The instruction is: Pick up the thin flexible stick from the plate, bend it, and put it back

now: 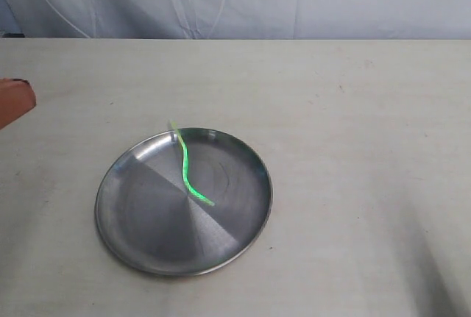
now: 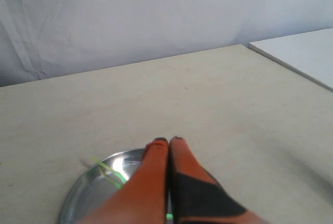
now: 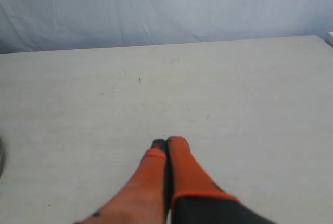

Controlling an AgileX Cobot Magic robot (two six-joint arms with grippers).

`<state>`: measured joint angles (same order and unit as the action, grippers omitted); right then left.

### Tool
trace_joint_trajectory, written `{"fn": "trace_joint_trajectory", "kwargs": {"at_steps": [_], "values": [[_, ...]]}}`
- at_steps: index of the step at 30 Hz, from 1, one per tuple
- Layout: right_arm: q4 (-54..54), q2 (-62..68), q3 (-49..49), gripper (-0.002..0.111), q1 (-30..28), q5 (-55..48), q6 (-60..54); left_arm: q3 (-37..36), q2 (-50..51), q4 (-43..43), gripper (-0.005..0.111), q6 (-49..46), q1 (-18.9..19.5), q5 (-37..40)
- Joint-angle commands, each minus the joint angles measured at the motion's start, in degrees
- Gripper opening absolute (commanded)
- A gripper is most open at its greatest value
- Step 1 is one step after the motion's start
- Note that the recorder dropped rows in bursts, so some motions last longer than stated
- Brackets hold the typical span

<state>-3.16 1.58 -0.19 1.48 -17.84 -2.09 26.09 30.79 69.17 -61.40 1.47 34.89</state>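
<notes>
The lime-green stick lies bent in a shallow S on the steel plate, one end poking over the far rim. In the left wrist view the stick shows on the plate beside my fingers. My left gripper is shut with nothing in it and hangs high over the table, left of the plate; in the exterior view only an orange bit of it shows at the left border. My right gripper is shut and empty over bare table, outside the exterior view.
The beige table stretches all round the plate. A pale cloth backdrop hangs behind the table's far edge. A white board sits off the table's far corner in the left wrist view.
</notes>
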Motion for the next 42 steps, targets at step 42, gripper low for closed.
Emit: {"fn": "trace_joint_trajectory", "kwargs": {"at_steps": [42], "values": [[-0.02,-0.37,0.19,-0.001,-0.35,0.37,-0.33,-26.09,-30.79,-54.66,0.000,53.79,-1.06,-21.58]]}}
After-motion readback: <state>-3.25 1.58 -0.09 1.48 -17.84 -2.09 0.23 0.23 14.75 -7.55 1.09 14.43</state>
